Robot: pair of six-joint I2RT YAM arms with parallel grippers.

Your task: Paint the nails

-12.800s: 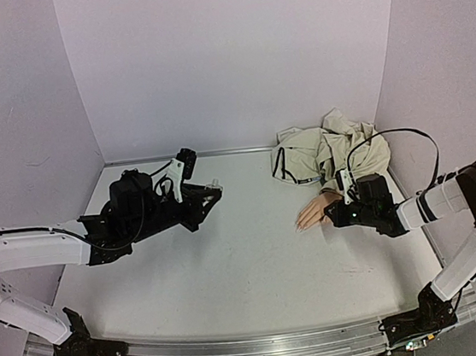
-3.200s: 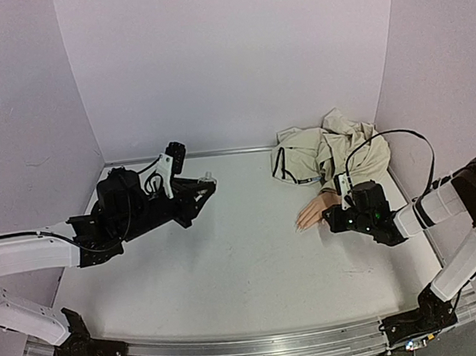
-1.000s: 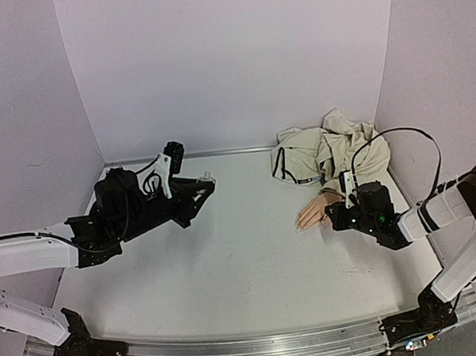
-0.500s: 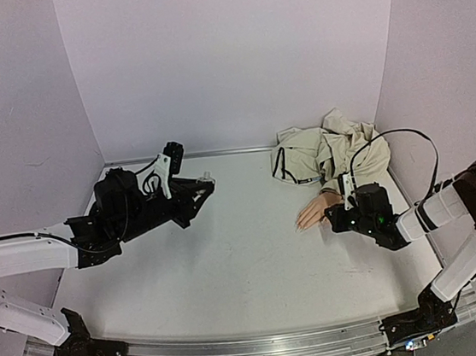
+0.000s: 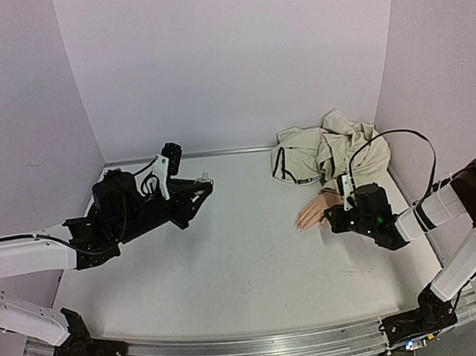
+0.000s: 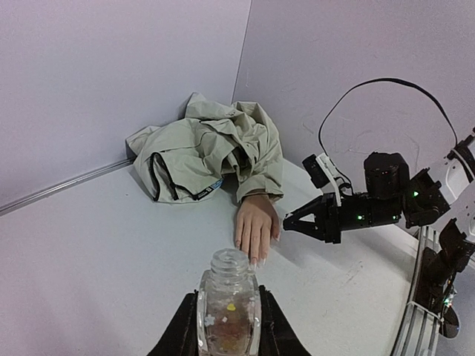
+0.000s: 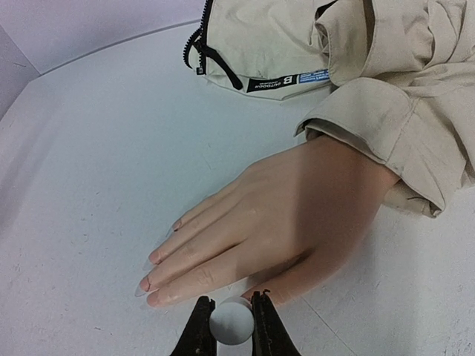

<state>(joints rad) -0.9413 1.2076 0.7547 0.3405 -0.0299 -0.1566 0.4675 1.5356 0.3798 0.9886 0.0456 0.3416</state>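
The pale mannequin hand (image 7: 274, 222) lies flat on the table, its wrist in a beige jacket sleeve (image 7: 386, 126). Its long clear nails (image 7: 141, 289) point left. My right gripper (image 7: 231, 320) is shut on a round white cap (image 7: 231, 323), right at the thumb tip, which the cap partly hides. In the top view the right gripper (image 5: 333, 216) sits just right of the hand (image 5: 311, 213). My left gripper (image 6: 228, 315) is shut on a small clear uncapped bottle (image 6: 228, 300), held above the table left of centre (image 5: 206, 181), well away from the hand (image 6: 256, 226).
The crumpled beige jacket (image 5: 330, 155) is piled in the back right corner against the walls. A black cable (image 5: 405, 137) loops above the right arm. The white table (image 5: 231, 265) is walled on three sides, with a metal rail along the near edge.
Over the last second nothing has visibly moved. Compared with the oldest frame, the left gripper and bottle sit slightly higher and further left.
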